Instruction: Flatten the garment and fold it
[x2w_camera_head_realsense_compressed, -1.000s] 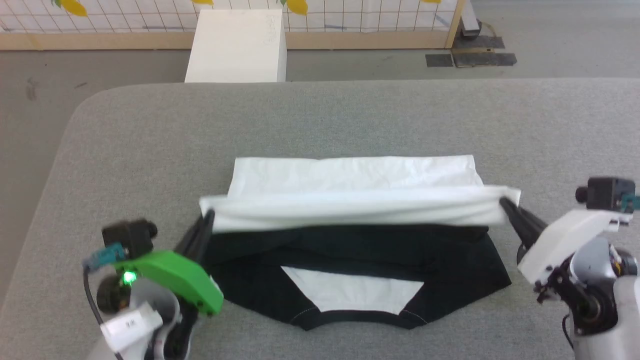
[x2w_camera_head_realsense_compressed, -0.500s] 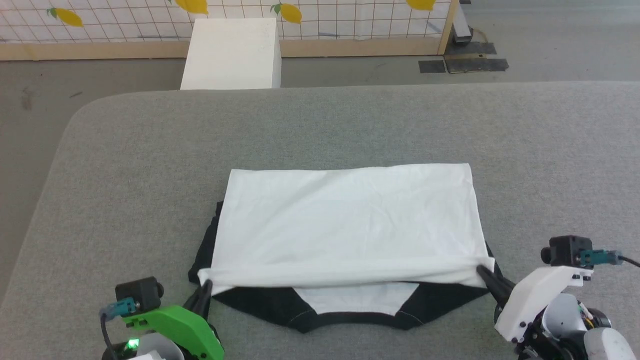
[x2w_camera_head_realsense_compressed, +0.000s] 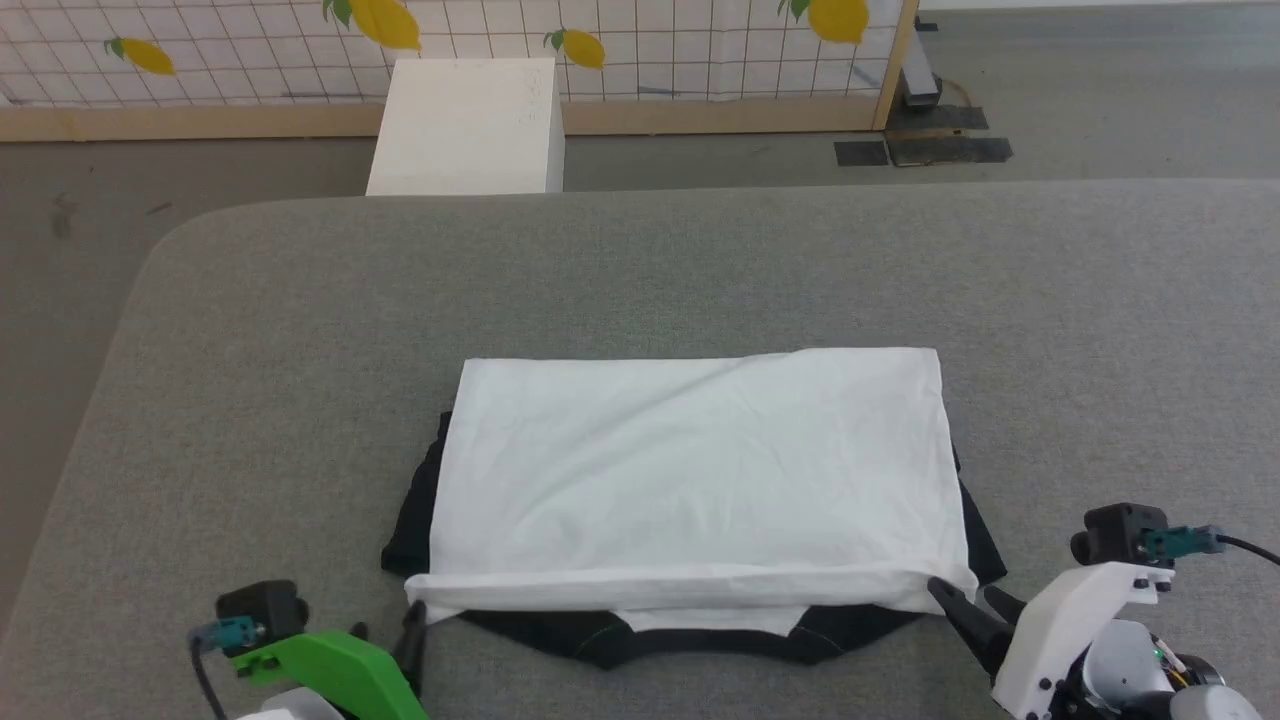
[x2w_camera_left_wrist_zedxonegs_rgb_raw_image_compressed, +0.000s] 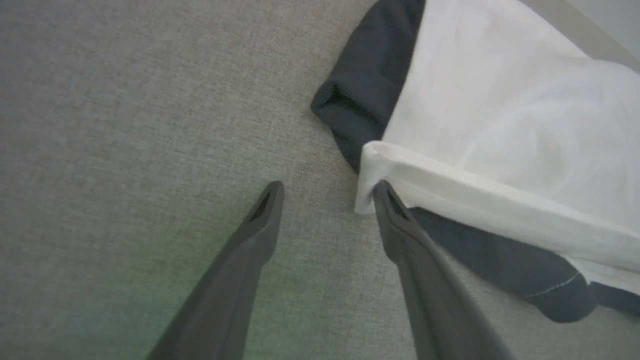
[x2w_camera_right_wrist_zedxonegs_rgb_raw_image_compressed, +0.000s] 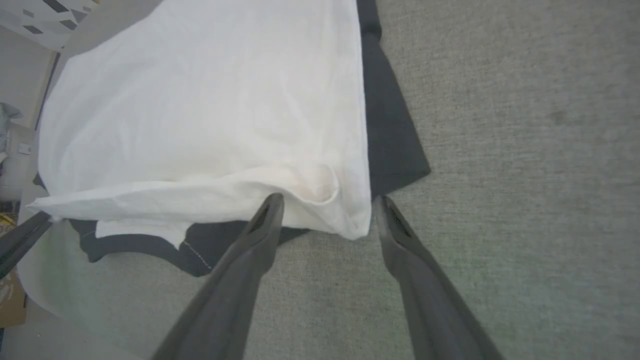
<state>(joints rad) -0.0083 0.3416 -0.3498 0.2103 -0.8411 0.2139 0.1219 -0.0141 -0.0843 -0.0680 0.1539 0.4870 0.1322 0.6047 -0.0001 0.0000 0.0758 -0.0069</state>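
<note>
Nearest in, the left gripper (x2w_camera_head_realsense_compressed: 385, 632) (x2w_camera_left_wrist_zedxonegs_rgb_raw_image_compressed: 327, 187) is being held low at the near left corner of the garment (x2w_camera_head_realsense_compressed: 690, 470) (x2w_camera_left_wrist_zedxonegs_rgb_raw_image_compressed: 500, 125). Its two fingers (x2w_camera_left_wrist_zedxonegs_rgb_raw_image_compressed: 235, 270) are being kept wide apart. The corner of the white hem is being touched by one tip, the other tip is being held over bare surface (x2w_camera_head_realsense_compressed: 640, 270), and nothing is being clamped.

At the near right corner the right gripper (x2w_camera_head_realsense_compressed: 962, 590) (x2w_camera_right_wrist_zedxonegs_rgb_raw_image_compressed: 328, 199) is being shown much the same, its two fingers (x2w_camera_right_wrist_zedxonegs_rgb_raw_image_compressed: 420, 290) spread wide. The white corner is being straddled loosely between them, and no grip is being made on it.

One garment is being counted, lying folded on the grey surface towards its near edge. A white layer is being seen flat on top, with black fabric showing at both sides and along the near hem.

Further off, past the far edge of the surface, one white box (x2w_camera_head_realsense_compressed: 465, 125) is being seen standing on the floor (x2w_camera_head_realsense_compressed: 200, 170). Behind it a gridded wall (x2w_camera_head_realsense_compressed: 700, 60) is being shown with four yellow lemon prints (x2w_camera_head_realsense_compressed: 385, 20).
</note>
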